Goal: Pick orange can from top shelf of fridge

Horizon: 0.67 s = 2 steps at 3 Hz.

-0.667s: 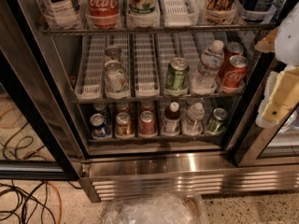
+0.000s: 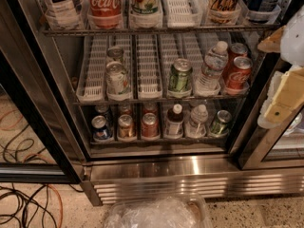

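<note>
pincer at the right edge, wide open; orange can stands on top shelf.

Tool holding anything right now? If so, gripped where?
Nothing visibly held: the tool is at the right edge, apart from the orange can, which stands on the top shelf.
</note>
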Tool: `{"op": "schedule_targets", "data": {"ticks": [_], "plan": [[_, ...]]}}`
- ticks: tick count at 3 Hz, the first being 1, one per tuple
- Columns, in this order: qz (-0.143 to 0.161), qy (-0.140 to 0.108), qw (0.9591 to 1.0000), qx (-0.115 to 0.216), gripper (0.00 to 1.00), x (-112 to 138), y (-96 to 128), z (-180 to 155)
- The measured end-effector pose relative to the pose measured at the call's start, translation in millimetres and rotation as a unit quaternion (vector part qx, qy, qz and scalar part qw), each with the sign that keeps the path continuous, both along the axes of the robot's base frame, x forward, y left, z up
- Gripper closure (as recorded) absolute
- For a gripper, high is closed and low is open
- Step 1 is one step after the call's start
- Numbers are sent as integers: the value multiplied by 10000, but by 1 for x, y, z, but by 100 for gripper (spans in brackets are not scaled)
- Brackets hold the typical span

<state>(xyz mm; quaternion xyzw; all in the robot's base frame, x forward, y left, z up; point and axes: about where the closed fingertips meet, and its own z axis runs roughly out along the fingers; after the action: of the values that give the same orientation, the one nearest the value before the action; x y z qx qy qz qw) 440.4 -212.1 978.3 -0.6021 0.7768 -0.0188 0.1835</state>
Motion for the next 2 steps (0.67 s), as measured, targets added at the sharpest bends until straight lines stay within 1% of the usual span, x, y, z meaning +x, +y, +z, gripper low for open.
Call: {"op": "schedule_targets", "data": {"ticks": [1,2], "plan": [[44,-218,9978,619,0,2,8,1],[25,-465,9892,1389,0,2,21,4]]}}
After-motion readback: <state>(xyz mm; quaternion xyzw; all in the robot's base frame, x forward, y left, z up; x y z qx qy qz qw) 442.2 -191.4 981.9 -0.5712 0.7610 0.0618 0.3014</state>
